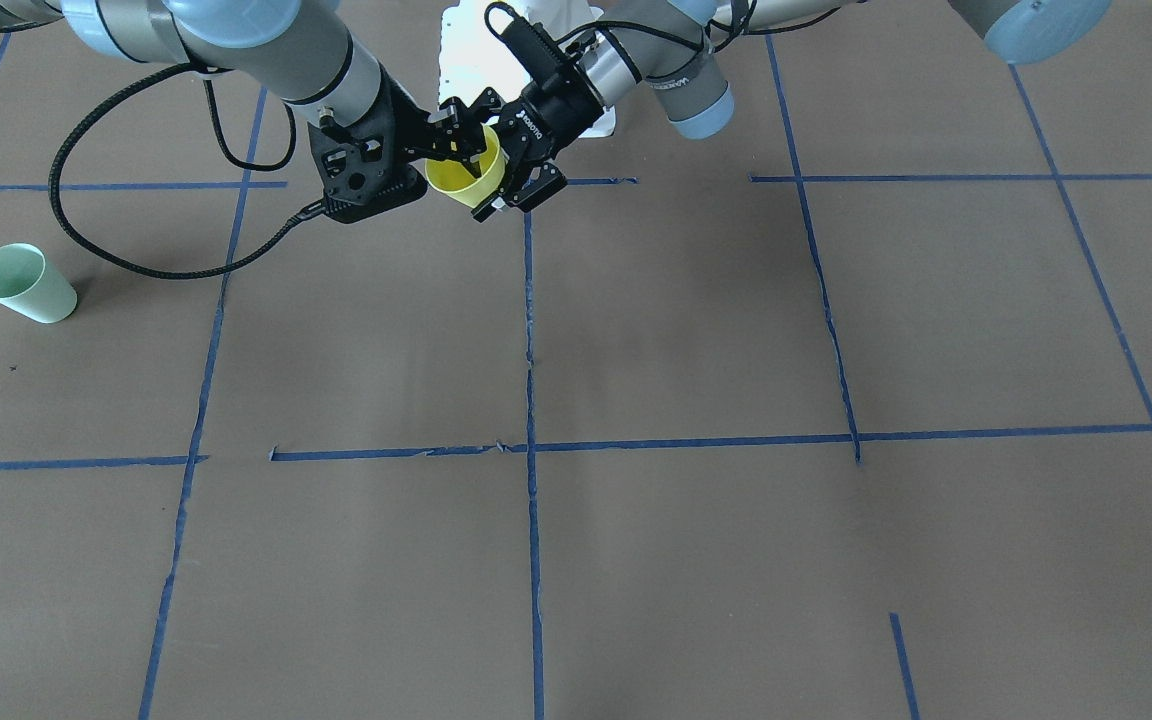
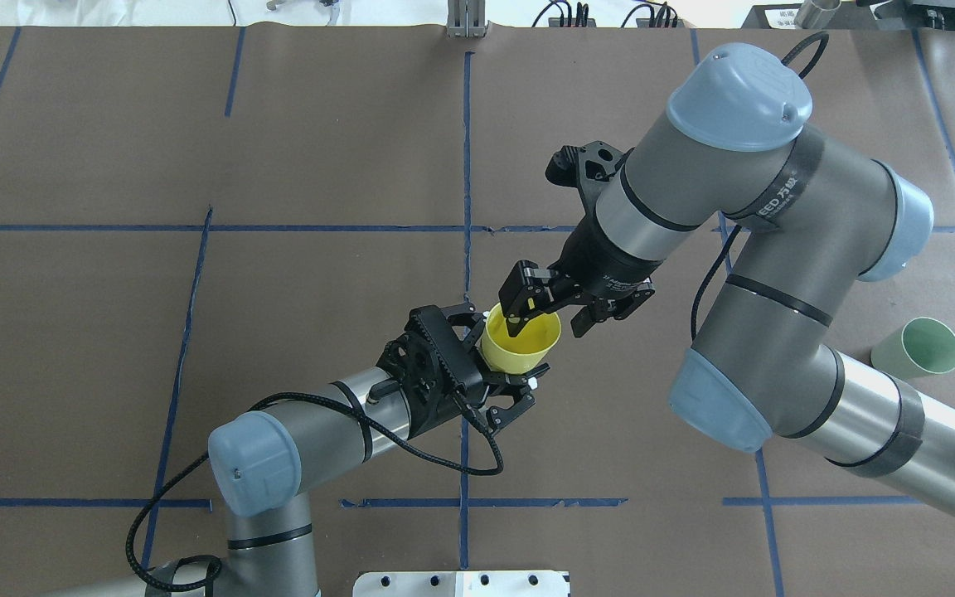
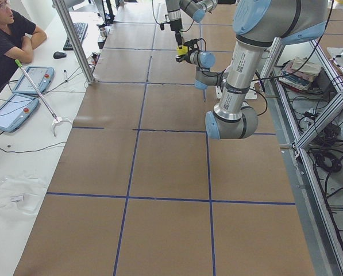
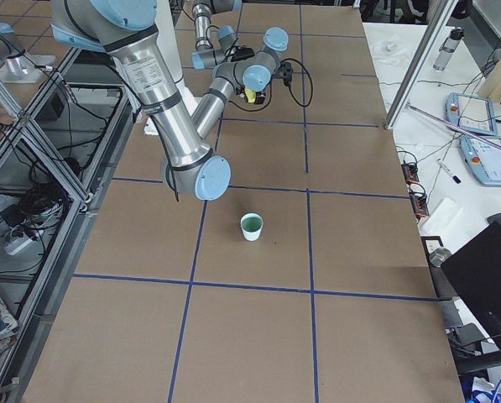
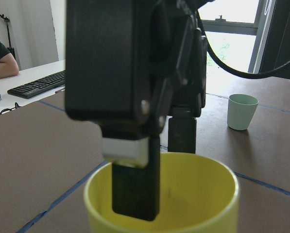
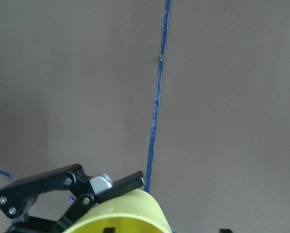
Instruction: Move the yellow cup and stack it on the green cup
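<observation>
The yellow cup [image 2: 521,340] is held up off the table near the centre line, tilted. My left gripper [image 2: 511,348] is shut on its sides from the near left. My right gripper [image 2: 548,327] is open and straddles the cup's rim. One of its fingers [image 5: 135,184] is inside the cup and the other is outside the far wall. The green cup [image 2: 918,350] stands upright on the table at the far right, apart from both grippers. It also shows in the front view [image 1: 24,283] and in the left wrist view [image 5: 242,111].
The brown table [image 2: 196,124] is marked with blue tape lines. The right arm's elbow [image 2: 726,398] sits between the grippers and the green cup. A black cable [image 2: 444,456] loops beside the left wrist. An operator [image 3: 10,34] sits at a side desk.
</observation>
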Available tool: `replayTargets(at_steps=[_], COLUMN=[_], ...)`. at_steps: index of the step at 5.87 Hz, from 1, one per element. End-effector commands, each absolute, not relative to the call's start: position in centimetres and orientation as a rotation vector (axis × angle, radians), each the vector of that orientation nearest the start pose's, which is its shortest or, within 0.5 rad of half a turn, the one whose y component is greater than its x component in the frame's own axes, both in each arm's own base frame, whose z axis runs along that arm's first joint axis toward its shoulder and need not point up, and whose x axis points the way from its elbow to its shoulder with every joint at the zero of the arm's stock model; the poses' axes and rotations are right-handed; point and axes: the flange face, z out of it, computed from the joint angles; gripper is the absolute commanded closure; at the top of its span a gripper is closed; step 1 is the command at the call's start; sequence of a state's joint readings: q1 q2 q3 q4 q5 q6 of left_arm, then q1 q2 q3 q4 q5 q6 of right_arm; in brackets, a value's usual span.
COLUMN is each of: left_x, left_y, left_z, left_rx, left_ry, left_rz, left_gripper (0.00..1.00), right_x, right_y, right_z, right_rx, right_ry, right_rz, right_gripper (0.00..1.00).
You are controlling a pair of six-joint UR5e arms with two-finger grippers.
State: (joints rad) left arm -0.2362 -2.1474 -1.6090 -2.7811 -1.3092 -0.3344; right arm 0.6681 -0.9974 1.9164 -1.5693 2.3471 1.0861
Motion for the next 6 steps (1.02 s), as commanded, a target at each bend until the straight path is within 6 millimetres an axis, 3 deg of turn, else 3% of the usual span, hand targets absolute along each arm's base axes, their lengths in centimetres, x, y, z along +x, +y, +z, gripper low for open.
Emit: replayTargets(at_steps=[1, 2, 3, 4, 5, 6], left_x=[56.56, 56.56, 56.56, 56.58, 56.67, 56.44], left_y=[-29.98, -29.98, -29.98, -29.99, -30.04, -30.24], left_z=[17.17, 17.17, 17.08, 17.09, 17.21, 17.11], left_rx=[1.369, 1.369, 1.370, 1.369, 1.367, 1.377], left_ry=[1.232, 1.232, 1.233, 1.232, 1.229, 1.215], left_rz=[0.467, 0.467, 0.466, 0.467, 0.465, 0.440], left_gripper=[0.58, 0.56, 0.48, 0.45, 0.28, 0.00], right_x=[-42.02, -41.98, -41.81, -41.81, -41.79, -41.52], right_y=[-41.19, -41.15, -41.24, -41.24, -41.34, -41.45], right_z=[17.08, 17.02, 16.95, 16.95, 17.02, 16.89], right_rx=[-0.126, -0.126, -0.123, -0.124, -0.125, -0.122], right_ry=[-1.120, -1.122, -1.124, -1.124, -1.122, -1.126], right_rz=[-0.196, -0.197, -0.196, -0.193, -0.190, -0.188], right_gripper=[0.52, 0.75, 0.99, 1.00, 1.00, 1.00])
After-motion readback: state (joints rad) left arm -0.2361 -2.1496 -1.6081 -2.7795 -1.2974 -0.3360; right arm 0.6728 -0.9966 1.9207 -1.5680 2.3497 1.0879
